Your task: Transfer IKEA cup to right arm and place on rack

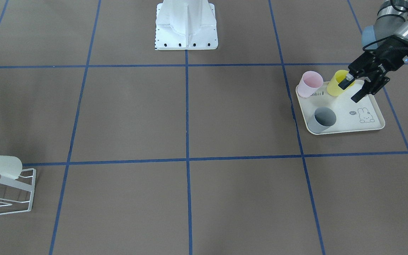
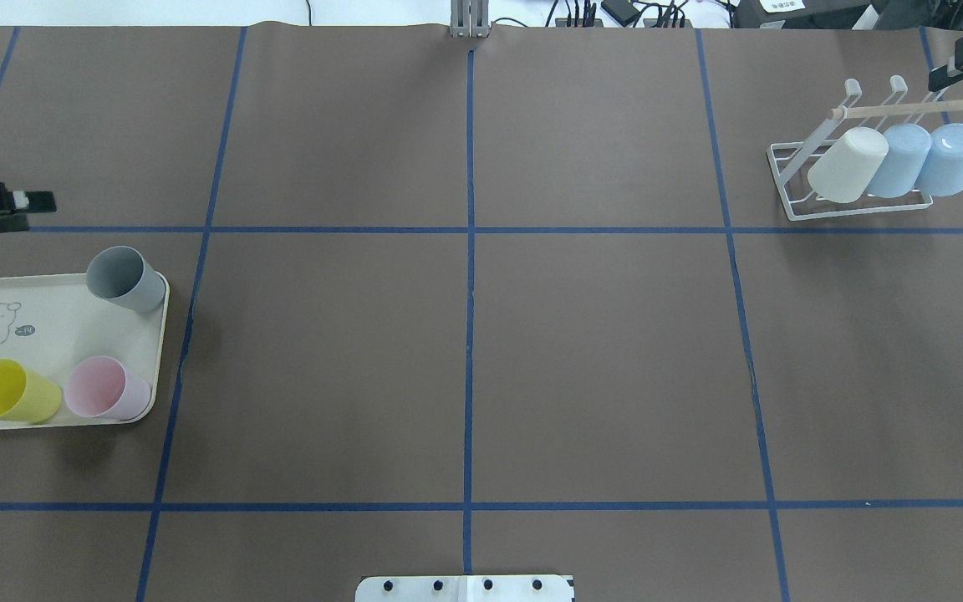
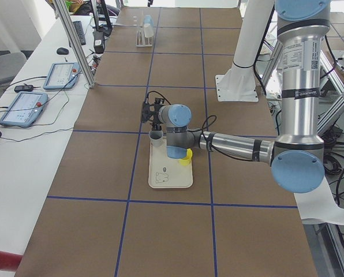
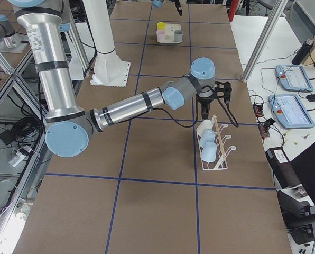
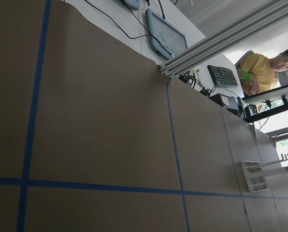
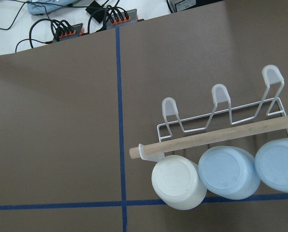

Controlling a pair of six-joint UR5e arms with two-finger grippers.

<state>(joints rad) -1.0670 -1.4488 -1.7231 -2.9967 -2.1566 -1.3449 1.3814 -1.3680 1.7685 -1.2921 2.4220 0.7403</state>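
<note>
While mouth-up, plain yellow cup (image 2: 13,397)

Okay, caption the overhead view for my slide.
Yellow cup, pink cup and grey cup on the rabbit-print tray, left; cream cup and two blue cups hung on the white wire rack, right.

The white wire rack (image 2: 908,107), with a pale wooden dowel along its top, stood at the far right of the table. One white cup (image 2: 848,165) and two blue cups (image 2: 899,160) hung on it, tilted. A yellow cup (image 2: 12,391), a pink cup (image 2: 105,388) and a grey cup (image 2: 124,278) stood with mouths up on the cream tray (image 2: 47,326).
</note>
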